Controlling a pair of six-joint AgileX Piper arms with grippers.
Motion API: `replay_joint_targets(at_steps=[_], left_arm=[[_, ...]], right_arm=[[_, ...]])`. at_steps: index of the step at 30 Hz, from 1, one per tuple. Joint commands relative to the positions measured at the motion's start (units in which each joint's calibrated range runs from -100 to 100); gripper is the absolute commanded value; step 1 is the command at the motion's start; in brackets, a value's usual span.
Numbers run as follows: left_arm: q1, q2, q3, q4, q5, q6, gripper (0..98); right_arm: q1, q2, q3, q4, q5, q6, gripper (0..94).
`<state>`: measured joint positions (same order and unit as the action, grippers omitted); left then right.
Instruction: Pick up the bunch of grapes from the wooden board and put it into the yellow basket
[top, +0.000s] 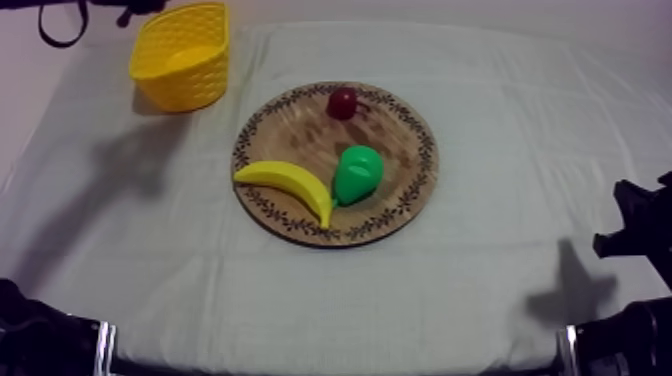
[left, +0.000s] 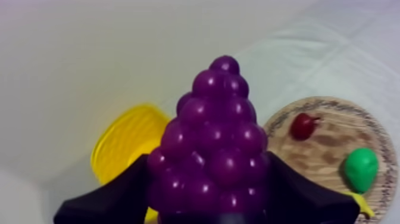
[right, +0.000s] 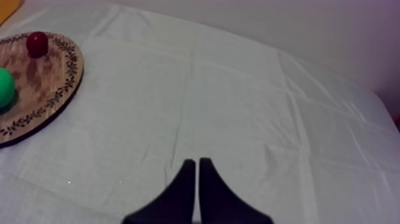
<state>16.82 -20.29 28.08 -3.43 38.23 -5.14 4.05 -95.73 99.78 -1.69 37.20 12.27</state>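
Purple plastic bunch of toy grapes already off the round wooden board with patterned rim, clamped between the two black fingers of the left tool and held in the air, clear of the board toward its far left side. Lift done; carry apparently well along. Drop not yet made: yellow plastic basket with woven-look walls standing off the board's far left rim, apart from it, no grapes inside, its open mouth showing just past the held bunch from the left wrist. Left to do, by judgement: bring the bunch over the mouth, lower, release, withdraw.

Right tool closed on nothing, fingers together as a narrow wedge, high over bare cloth well off the board's right rim; idle by the look of it.

On the board: yellow toy banana along the near left rim, green toy pear at the banana's tip toward the middle, touching or just beside, hard to tell which, and small red fruit near the far rim, apart from both.

Surface under a grey-white cloth, creased in straight fold lines right of the board. Pale plain wall beyond the far edge, behind the board; soft shadow on the cloth left of the board.
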Motion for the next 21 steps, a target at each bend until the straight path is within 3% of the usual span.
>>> replay_joint_targets(at_steps=[1, 9, 21], left_arm=[[-4.1, 0.4, 1.7, 0.48, -0.1, 0.4, 60.0], [-9.0, 4.4, 4.4, 0.79, 1.8, 4.0, 61.9], [-9.7, 17.4, -11.1, 0.60, 7.7, 6.2, 62.8]], right_arm=[[0.0, 0.0, 0.0, 0.0, 0.0, 0.0, 0.5], [0.0, 0.0, 0.0, 0.0, 0.0, 0.0, 0.5], [0.0, 0.0, 0.0, 0.0, 0.0, 0.0, 0.5]])
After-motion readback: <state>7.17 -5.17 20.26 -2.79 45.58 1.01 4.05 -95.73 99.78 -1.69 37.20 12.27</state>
